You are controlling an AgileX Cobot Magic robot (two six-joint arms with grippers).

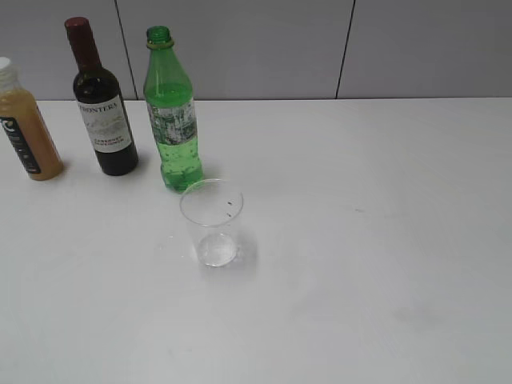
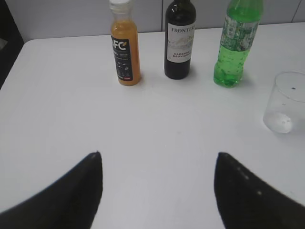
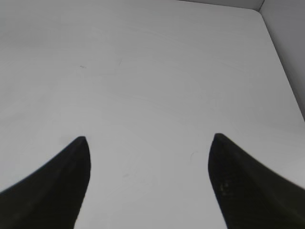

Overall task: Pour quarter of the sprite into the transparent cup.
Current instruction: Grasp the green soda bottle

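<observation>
On the white counter (image 1: 360,240) the sprite (image 1: 170,112) stands upright and capless, right next to the wine bottle (image 1: 102,104), with the transparent cup (image 1: 212,222) just in front of it. Left pincer (image 2: 157,157) is spread wide over bare counter, holding nothing. Right pincer (image 3: 147,140) is spread wide too, nothing between its jaws.

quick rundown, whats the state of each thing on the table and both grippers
sprite: upright, no cap, partly full of green liquid
transparent cup: upright in front of the sprite, no green liquid visible in it
wine bottle: upright, red top on
orange juice bottle: upright, white cap on, nearly full
left gripper: open, holding nothing, above bare table
right gripper: open, holding nothing, above bare table
</observation>
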